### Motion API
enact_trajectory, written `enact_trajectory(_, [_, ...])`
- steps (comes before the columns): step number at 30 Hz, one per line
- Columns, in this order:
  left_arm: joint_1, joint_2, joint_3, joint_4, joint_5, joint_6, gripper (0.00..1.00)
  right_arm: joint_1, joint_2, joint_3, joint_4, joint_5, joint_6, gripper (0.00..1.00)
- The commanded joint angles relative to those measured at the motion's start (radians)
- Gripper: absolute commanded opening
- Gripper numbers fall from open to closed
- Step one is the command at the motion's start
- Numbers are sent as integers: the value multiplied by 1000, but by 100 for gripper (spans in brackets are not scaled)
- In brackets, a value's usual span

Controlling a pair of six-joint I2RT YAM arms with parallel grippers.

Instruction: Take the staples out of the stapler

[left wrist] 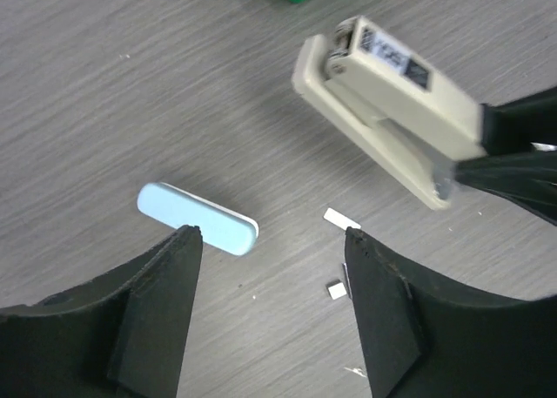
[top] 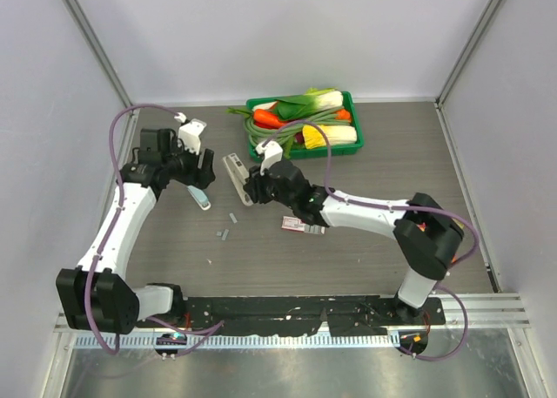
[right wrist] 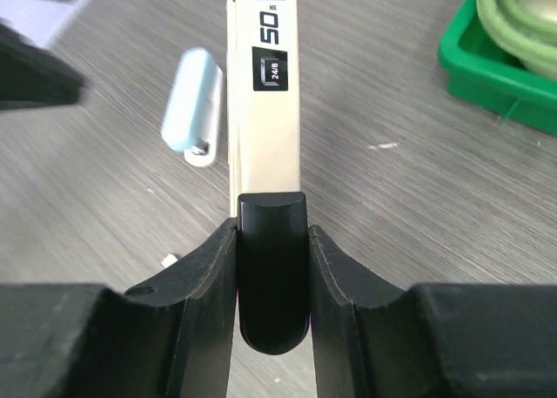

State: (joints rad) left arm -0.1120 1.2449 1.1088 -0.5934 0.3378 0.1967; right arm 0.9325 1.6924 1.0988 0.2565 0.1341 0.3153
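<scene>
My right gripper (top: 253,189) (right wrist: 272,228) is shut on the black rear end of the stapler (top: 235,178) (right wrist: 265,111), a whitish-beige body that points away from me well above the table. In the left wrist view the stapler (left wrist: 392,111) hangs at the upper right. A slim pale-blue and white piece (top: 200,198) (left wrist: 198,219) (right wrist: 190,111) lies flat on the table, apart from the stapler. My left gripper (top: 200,167) (left wrist: 271,232) hovers open above it, with nothing between its fingers. Small grey staples (top: 233,216) (left wrist: 341,218) lie loose on the wood.
A small flat red-and-white box (top: 300,226) lies under my right forearm. A green tray (top: 331,151) (right wrist: 513,76) full of toy vegetables stands at the back centre. White walls close the table on three sides.
</scene>
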Motion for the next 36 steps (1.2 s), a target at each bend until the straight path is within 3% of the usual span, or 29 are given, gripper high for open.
enact_trajectory(1, [37,-70,-9,-25,93,-49,72,6,78,120,3,30,-102,1])
enact_trajectory(17, [77,-73,-36,-71,147,-40,73,6,436,554,-190,111,-315,1])
enact_trajectory(26, [107,-76,-46,-71,172,-63,73,3,535,638,-250,118,-323,2])
enact_trajectory(29, [165,-55,-23,-89,159,-82,73,-1,543,644,-250,105,-318,18])
enact_trajectory(30, [176,-41,-20,-94,165,-88,73,-3,546,647,-250,107,-317,31])
enact_trajectory(32, [199,-35,-18,-103,187,-88,73,-4,541,658,-278,130,-317,45])
enact_trajectory(34, [204,-35,-20,-111,188,-79,73,-4,520,651,-269,159,-289,70])
enact_trajectory(36, [206,-38,-23,-118,188,-60,73,-4,491,626,-246,160,-288,72])
